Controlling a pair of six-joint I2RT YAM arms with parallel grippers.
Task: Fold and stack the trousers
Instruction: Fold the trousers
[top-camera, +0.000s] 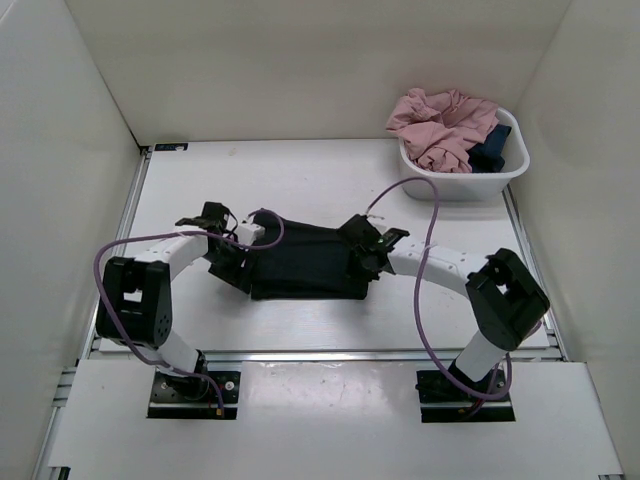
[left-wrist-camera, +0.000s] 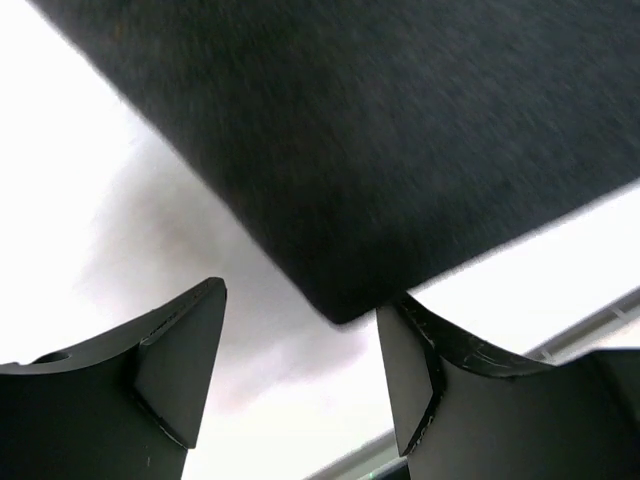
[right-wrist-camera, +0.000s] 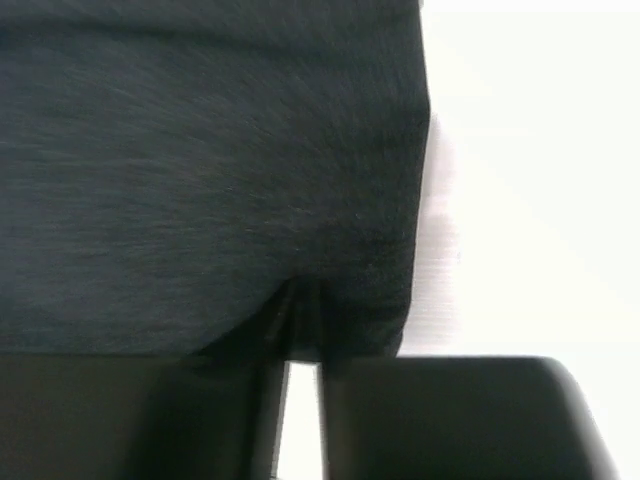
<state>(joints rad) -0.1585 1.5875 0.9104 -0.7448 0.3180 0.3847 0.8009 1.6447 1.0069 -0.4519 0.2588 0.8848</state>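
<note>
The black trousers (top-camera: 300, 262) lie folded into a compact rectangle in the middle of the white table. My left gripper (top-camera: 237, 268) is at the bundle's left edge; in the left wrist view it (left-wrist-camera: 300, 350) is open, and a corner of the trousers (left-wrist-camera: 400, 130) lies just ahead between the fingertips, not pinched. My right gripper (top-camera: 362, 262) is at the bundle's right edge; in the right wrist view it (right-wrist-camera: 300, 335) is shut on the trousers (right-wrist-camera: 200, 170), and the fabric puckers into a small fold where the jaws pinch it near the corner.
A white basket (top-camera: 465, 186) stands at the back right, holding crumpled pink clothing (top-camera: 440, 125) and a small dark blue garment (top-camera: 490, 150). White walls enclose the table on three sides. A metal rail (top-camera: 320, 352) runs along the near edge.
</note>
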